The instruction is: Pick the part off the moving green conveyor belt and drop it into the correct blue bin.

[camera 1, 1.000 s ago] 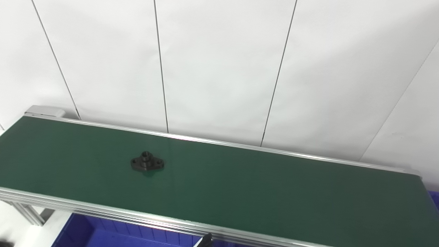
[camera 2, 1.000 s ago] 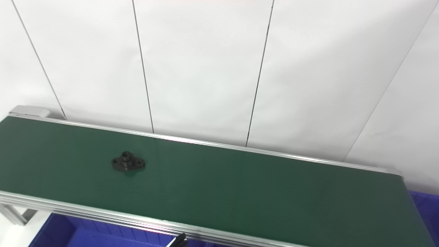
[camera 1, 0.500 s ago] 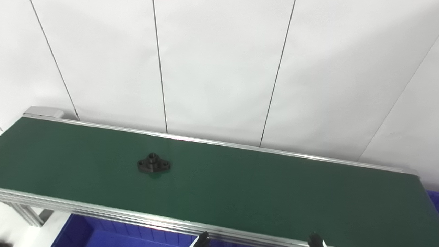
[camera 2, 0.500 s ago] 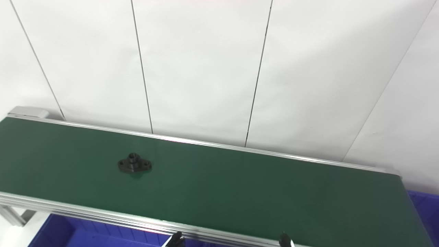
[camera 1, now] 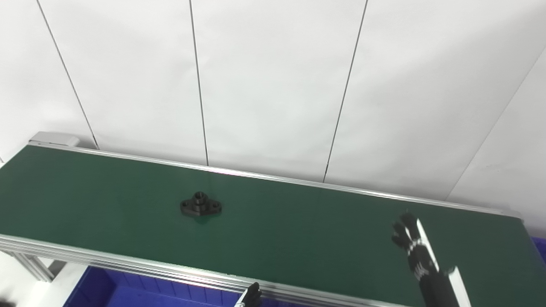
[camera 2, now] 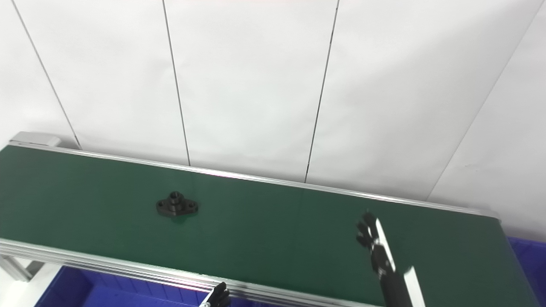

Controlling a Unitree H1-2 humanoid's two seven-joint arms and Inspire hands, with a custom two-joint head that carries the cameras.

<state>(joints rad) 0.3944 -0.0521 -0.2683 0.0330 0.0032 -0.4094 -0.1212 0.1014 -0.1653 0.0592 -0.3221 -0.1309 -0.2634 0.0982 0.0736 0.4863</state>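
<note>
On the green conveyor belt (camera 1: pixel 298 230), left of its middle and about midway between the far and near rails, lies the part (camera 1: pixel 200 205): a small black flange with a raised round hub and a hole in each of its two ears, flat on the belt and touched by nothing. Well apart from it, over the right stretch of the belt, the right hand (camera 1: pixel 411 243) reaches up from the bottom edge, its dark fingers (camera 2: pixel 367 228) together and pointing toward the far rail; it holds nothing, though blur hides how far the fingers are spread. At the near rail, below and right of the part, only the dark tips of the left hand (camera 1: pixel 252 296) poke into view, so I cannot tell whether it is open or closed. Under the near edge at the left sits a blue bin (camera 1: pixel 128 292), and a sliver of another blue bin (camera 2: pixel 527 256) shows past the belt's right end. Behind the far rail stands a white panelled wall (camera 1: pixel 273 85).
</note>
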